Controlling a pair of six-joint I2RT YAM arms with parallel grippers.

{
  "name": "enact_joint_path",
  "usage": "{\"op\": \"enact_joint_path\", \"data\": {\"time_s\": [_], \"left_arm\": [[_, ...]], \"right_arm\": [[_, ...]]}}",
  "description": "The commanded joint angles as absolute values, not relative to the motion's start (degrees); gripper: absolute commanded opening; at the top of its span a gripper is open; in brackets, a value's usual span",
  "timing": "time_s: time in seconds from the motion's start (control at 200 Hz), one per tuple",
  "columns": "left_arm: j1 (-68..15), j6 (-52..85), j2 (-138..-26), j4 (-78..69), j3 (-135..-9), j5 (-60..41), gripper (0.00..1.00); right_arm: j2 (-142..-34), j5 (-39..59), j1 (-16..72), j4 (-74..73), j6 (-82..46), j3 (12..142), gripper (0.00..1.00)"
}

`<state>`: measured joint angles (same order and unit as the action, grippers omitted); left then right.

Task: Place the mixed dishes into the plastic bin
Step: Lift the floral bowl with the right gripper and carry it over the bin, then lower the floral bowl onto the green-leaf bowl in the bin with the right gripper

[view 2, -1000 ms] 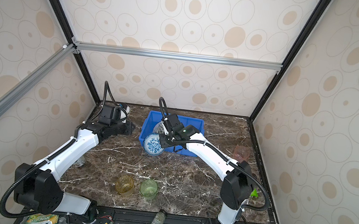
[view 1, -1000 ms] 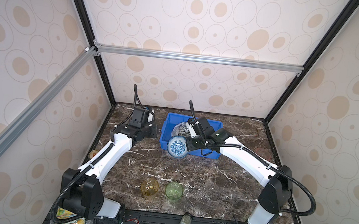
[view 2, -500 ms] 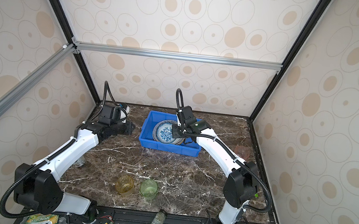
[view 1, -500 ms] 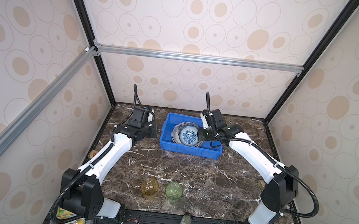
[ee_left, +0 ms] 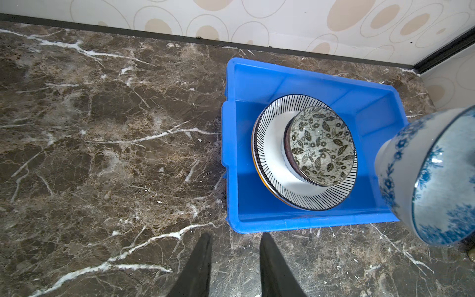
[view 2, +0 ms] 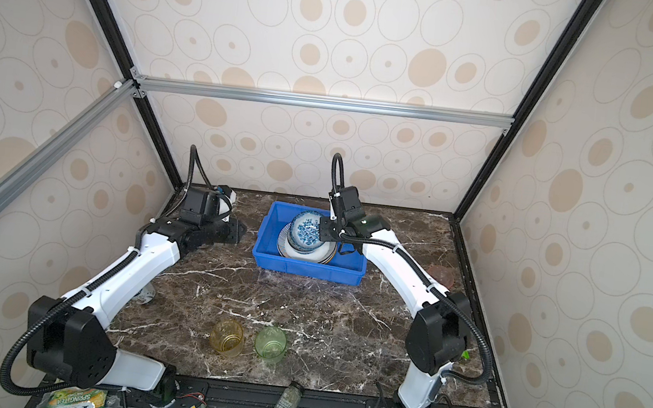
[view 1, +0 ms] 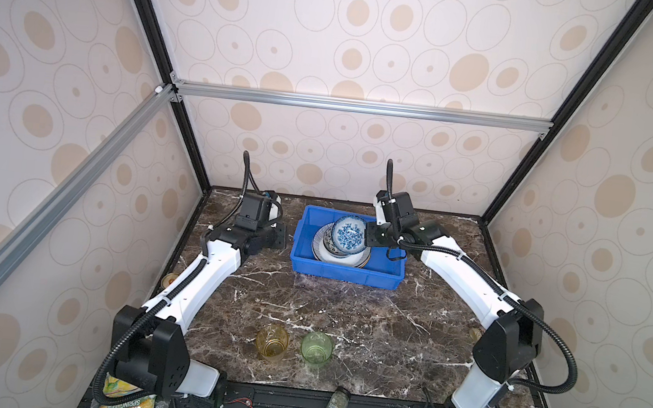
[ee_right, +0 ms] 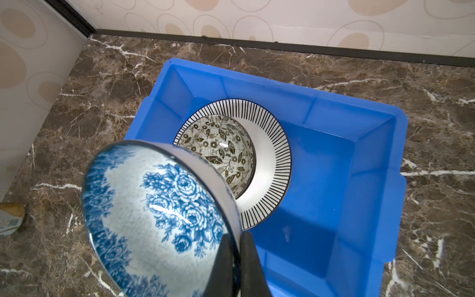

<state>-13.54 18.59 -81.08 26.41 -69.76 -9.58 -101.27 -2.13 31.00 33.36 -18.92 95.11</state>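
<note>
Over the tabletop (view 1: 346,312), right pincer (ee_right: 239,246) grips a blue bowl (ee_right: 159,210) masking plates (ee_right: 267,159) in the bin (ee_right: 359,180); left pincer (ee_left: 235,235) ajar, apparently empty.

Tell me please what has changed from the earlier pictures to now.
The right gripper, shut on the blue bowl, carried it from the near left corner of the bin to above the striped plate inside. The left gripper, yellow tumbler and green tumbler stayed in place.

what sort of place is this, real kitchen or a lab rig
Probably a robot test cell staged as a kitchen: two arms mounted on a marble-look tabletop, wallpapered panels on an aluminium frame, and a blue plastic bin of dishes.
</note>
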Motion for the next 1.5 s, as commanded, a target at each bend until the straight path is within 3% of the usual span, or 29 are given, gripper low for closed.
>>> {"op": "enact_joint_path", "data": {"time_s": [0.0, 1.496], "left_arm": [[-13.03, 17.85, -82.37, 27.42, -72.24, -9.87, 0.32], [-13.01, 16.25, -90.88, 26.90, -75.89, -11.29, 0.32]], "right_arm": [[-103.12, -0.56, 30.33, 29.89, -20.51, 97.81, 0.00], [-118.43, 3.27, 28.13, 28.31, -24.87, 106.26, 0.00]]}}
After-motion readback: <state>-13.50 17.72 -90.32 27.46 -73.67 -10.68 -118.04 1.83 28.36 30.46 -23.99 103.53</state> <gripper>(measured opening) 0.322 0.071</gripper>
